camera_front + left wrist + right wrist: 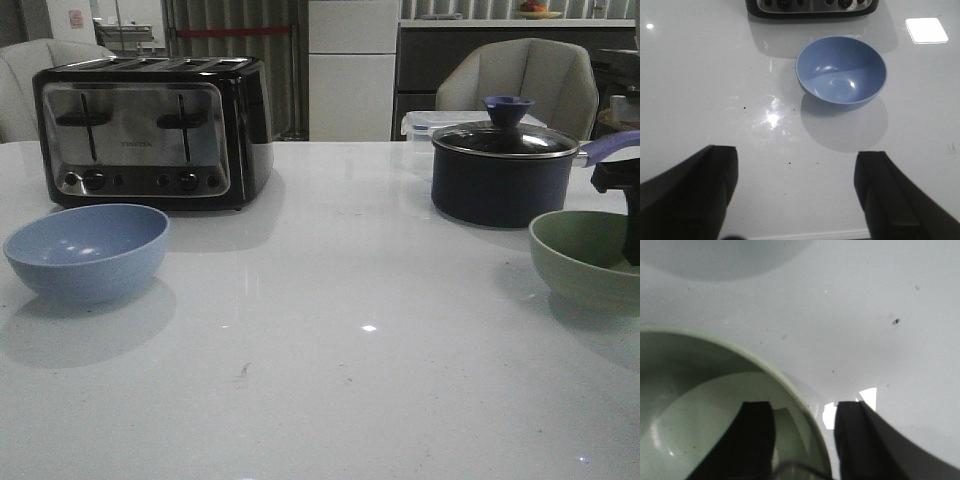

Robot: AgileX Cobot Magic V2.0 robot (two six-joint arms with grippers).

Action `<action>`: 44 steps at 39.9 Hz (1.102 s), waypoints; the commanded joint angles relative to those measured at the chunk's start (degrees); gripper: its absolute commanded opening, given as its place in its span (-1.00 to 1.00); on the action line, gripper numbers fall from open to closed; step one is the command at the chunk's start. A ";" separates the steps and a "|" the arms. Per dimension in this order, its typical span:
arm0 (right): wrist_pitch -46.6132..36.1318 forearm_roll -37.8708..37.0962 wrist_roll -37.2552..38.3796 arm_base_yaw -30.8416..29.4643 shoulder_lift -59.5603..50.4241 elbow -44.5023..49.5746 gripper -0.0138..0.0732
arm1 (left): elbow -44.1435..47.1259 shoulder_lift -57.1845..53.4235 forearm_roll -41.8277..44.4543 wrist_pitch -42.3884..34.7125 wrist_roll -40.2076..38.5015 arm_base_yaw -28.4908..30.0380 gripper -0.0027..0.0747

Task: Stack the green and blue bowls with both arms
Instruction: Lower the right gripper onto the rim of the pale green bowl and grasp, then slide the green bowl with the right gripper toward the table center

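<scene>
The blue bowl stands upright and empty at the table's left, in front of the toaster. In the left wrist view the blue bowl lies ahead of my left gripper, which is open, empty and well short of it above the bare table. The green bowl stands at the right edge of the table. My right gripper reaches down into it. In the right wrist view my right gripper is open and straddles the rim of the green bowl, one finger inside and one outside.
A black and chrome toaster stands at the back left. A dark navy saucepan with a lid stands just behind the green bowl, its handle toward my right arm. A clear plastic box sits behind the pan.
</scene>
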 commanded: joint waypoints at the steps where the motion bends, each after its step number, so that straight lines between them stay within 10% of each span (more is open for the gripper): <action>1: -1.58 -0.52 -0.78 -0.42 -2.58 -1.85 -0.16 | -2.05 0.48 -0.70 -4.36 -0.18 -0.55 0.49; 10: -0.55 -0.59 -1.70 -0.42 -2.76 -1.85 -0.56 | -2.05 0.48 -0.70 -4.36 -0.18 -0.55 0.49; 44: -7.51 11.94 -4.74 30.29 -4.43 -1.78 -0.56 | -2.05 0.48 -0.70 -4.36 -0.18 -0.55 0.49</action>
